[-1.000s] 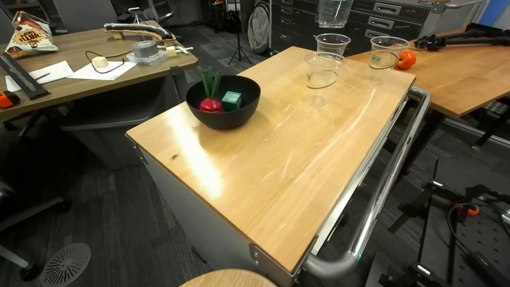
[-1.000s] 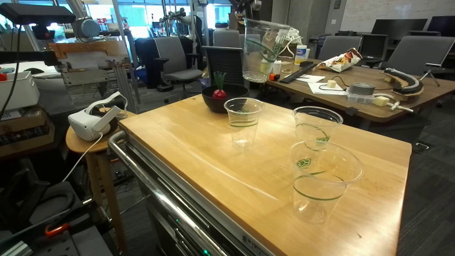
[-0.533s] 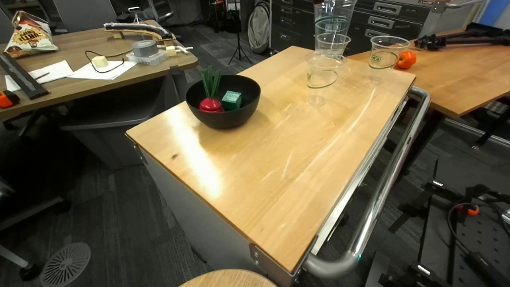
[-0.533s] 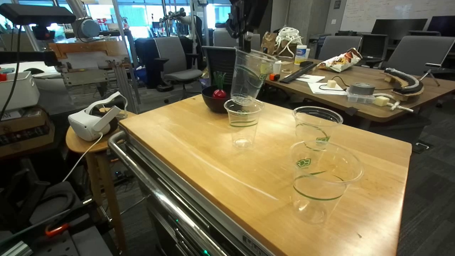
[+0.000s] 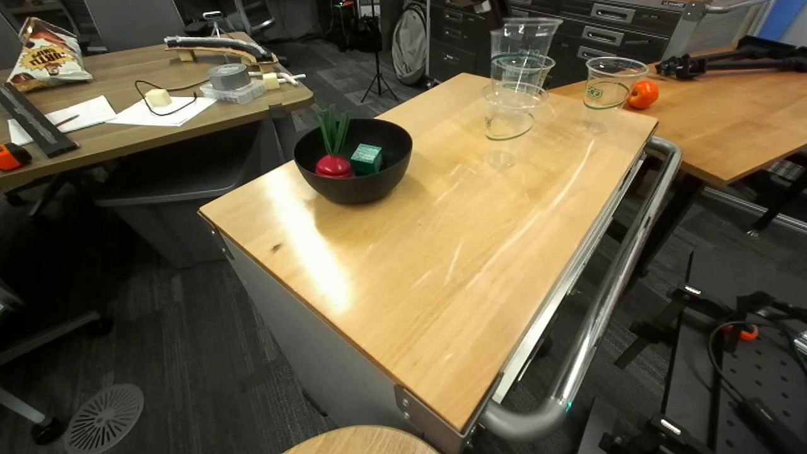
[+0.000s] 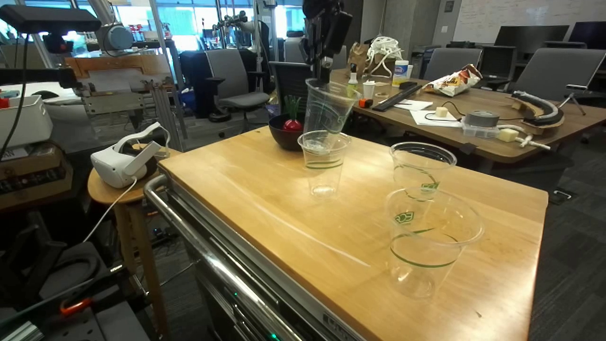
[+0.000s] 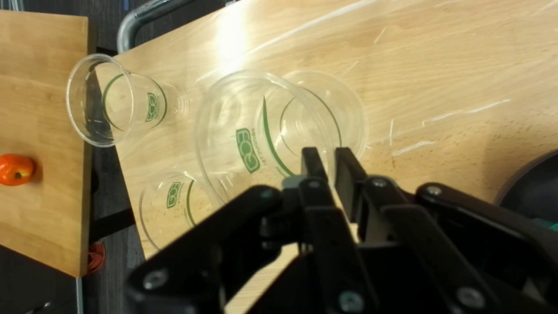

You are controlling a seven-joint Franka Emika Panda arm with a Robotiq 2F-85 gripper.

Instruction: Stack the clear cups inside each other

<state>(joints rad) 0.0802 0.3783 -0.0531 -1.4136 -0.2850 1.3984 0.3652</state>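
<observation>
My gripper [image 7: 330, 153] is nearly closed, with only a narrow gap holding the rim wall of a clear cup [image 7: 248, 150]. That cup is tilted in the air, and it shows in both exterior views [image 5: 514, 44] [image 6: 331, 106]. Its base appears just inside the rim of a standing clear cup [image 6: 326, 170], also in an exterior view [image 5: 507, 135]. A second standing cup [image 6: 426, 255] is near the handle side, at the upper left in the wrist view [image 7: 100, 100]. A third standing cup [image 6: 423, 173] is partly hidden by the arm in the wrist view [image 7: 172, 196].
A black bowl [image 5: 353, 189] holding a red radish [image 5: 333, 166] and a green block [image 5: 367, 159] stands on the wooden cart top [image 5: 410, 265]. A metal handle [image 5: 608, 296] runs along one side. Another table with an orange-red fruit [image 5: 643, 94] adjoins the far end.
My gripper has come down with the held cup, from well above the standing cup to where its base is inside that cup's rim. The standing cups have not moved.
</observation>
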